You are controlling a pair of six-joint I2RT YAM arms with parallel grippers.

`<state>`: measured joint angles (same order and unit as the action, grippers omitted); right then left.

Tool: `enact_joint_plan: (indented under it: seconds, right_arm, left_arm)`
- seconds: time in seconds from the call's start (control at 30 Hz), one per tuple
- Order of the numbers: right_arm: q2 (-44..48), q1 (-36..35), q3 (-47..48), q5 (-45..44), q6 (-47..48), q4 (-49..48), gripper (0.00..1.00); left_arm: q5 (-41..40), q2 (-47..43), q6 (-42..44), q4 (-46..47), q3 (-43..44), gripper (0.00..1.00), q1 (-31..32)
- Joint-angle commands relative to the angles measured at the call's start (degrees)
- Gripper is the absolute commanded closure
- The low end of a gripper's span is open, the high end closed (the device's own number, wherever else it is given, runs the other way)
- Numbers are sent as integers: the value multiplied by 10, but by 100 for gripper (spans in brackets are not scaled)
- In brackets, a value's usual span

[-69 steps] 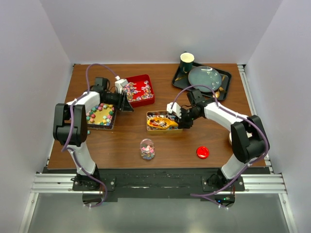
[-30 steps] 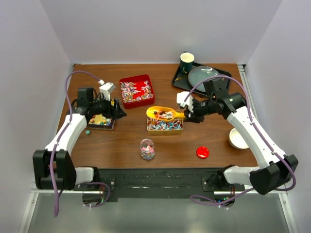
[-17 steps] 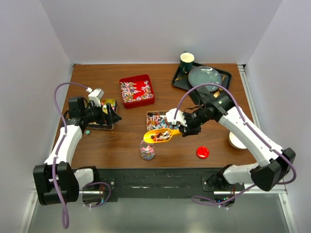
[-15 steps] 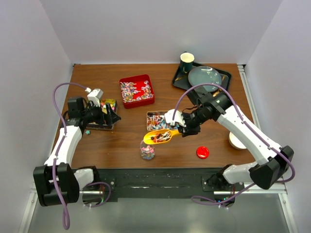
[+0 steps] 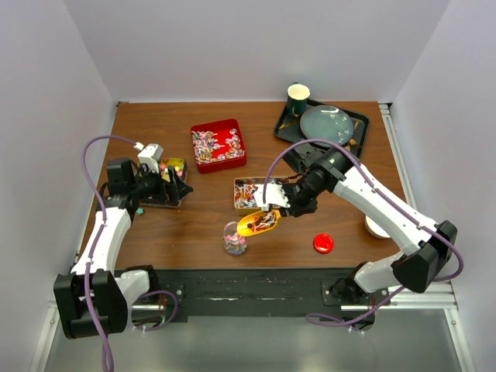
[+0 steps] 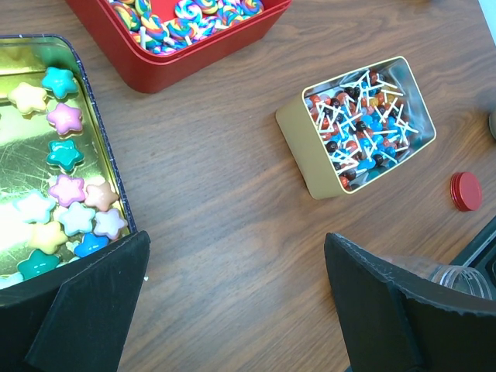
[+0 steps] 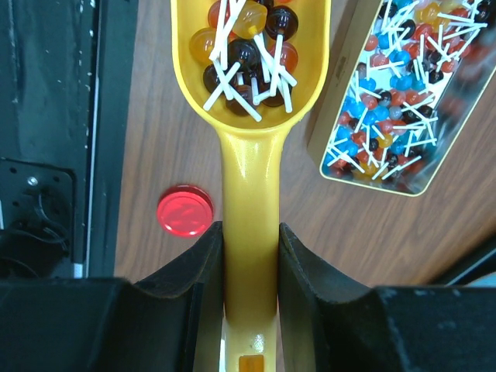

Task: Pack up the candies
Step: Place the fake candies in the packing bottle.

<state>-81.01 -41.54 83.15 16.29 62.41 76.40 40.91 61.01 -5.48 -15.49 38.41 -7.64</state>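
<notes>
Nearest the arm bases, one clear jar (image 5: 235,239) stands open on the worktop (image 5: 194,225). Its one red lid (image 5: 323,243) lies well apart to the right, so the mouth is free for filling. The right end effector (image 7: 249,232) is pinching the handle of the single yellow scoop (image 7: 249,194) between both fingers. The grip sits far back on the handle, I think so that the loaded bowl reaches forward. In the scoop lie ball lollipops (image 7: 244,54) with white sticks, roughly ten, and its front lip hangs just beside the rim of the jar. I judge this step to be tipping the load into the jar.

Behind the scoop, the gold tin (image 5: 249,192) holds many more of the same lollipops. To the left, the left end effector (image 6: 236,236) is spread wide and holds nothing. It hovers near the dark tin (image 6: 108,155), where about a dozen star sweets (image 6: 66,116) lie. Further back is the red tin (image 5: 218,144) of swirl lollipops (image 6: 194,12), which makes three tins in total. At the far side, one black tray (image 5: 363,118) carries one plate (image 5: 325,124) and one green cup (image 5: 298,97).
</notes>
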Motion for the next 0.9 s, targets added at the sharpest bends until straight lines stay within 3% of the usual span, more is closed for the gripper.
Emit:
enact_joint_plan:
  seconds: [0.0,0.87]
  right_arm:
    - [-12,-18,43,-46,-7,5,100]
    - [-65,-122,98,-217,13,49,100]
  left_arm:
    - [9,-18,-11,34,-7,0,-5]
    - [44,-63,-32,92,-48,0,-8]
